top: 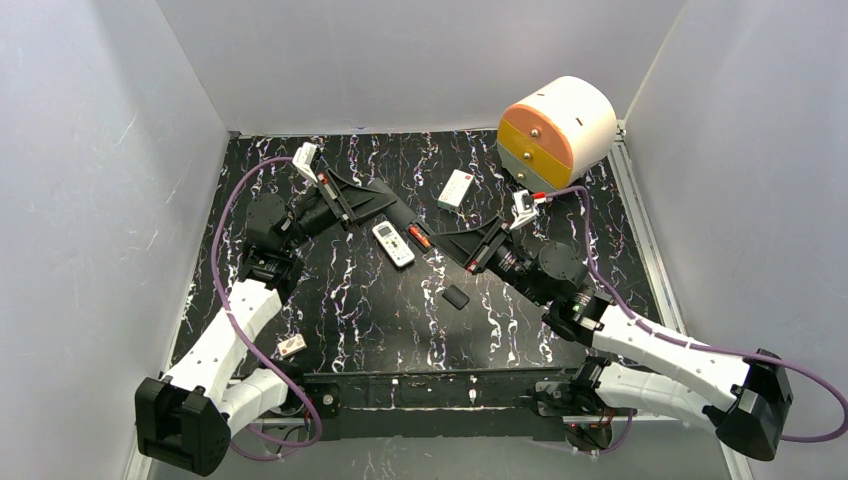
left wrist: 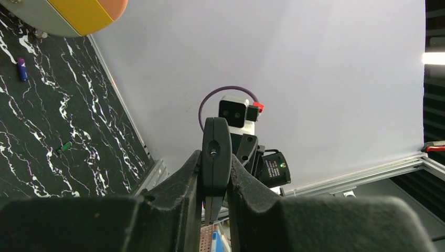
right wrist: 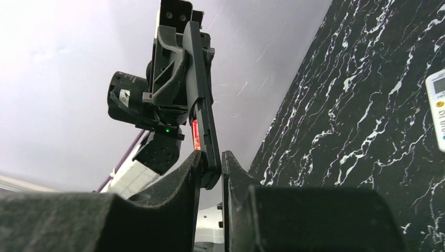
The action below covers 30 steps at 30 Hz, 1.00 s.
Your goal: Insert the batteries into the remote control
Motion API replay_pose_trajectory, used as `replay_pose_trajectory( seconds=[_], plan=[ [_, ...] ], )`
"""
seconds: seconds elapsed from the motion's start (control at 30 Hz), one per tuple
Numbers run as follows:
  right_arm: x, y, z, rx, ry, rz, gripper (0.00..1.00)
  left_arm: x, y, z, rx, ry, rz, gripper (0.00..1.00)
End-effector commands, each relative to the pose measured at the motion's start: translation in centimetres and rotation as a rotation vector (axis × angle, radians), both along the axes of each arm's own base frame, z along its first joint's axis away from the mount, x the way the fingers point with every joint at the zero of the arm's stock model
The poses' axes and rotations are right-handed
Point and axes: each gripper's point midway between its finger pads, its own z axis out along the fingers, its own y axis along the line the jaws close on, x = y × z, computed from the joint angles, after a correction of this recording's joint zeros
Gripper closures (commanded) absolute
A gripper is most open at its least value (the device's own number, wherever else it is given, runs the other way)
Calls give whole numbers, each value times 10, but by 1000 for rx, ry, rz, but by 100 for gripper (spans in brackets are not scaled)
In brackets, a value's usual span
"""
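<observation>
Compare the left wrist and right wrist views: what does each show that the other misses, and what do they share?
Left wrist only: a green battery and a purple battery lying on the table, plus a corner of the drum. Right wrist only: the remote control's edge and a red battery raised above the table. Both: the black marbled table, each camera's own fingers close together, and the opposite arm facing it.

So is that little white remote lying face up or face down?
Face up: the small white oblong remote control shows its screen and buttons to the overhead camera.
</observation>
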Motion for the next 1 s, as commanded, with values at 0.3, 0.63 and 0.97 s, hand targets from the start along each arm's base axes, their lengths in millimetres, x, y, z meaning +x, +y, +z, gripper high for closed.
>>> replay_pose_trajectory(
  seconds=[0.3,0.63,0.97],
  plan=[
    [21,-5,-19,-443,-177,-58,53,3,2,8,-39,-4,28,100],
    [53,-78,-5,-547,-56,-402,24,5,13,-51,186,-66,126,100],
    [91,-179,-122,-975,394,-695,25,-29,18,-70,318,-249,62,100]
  ],
)
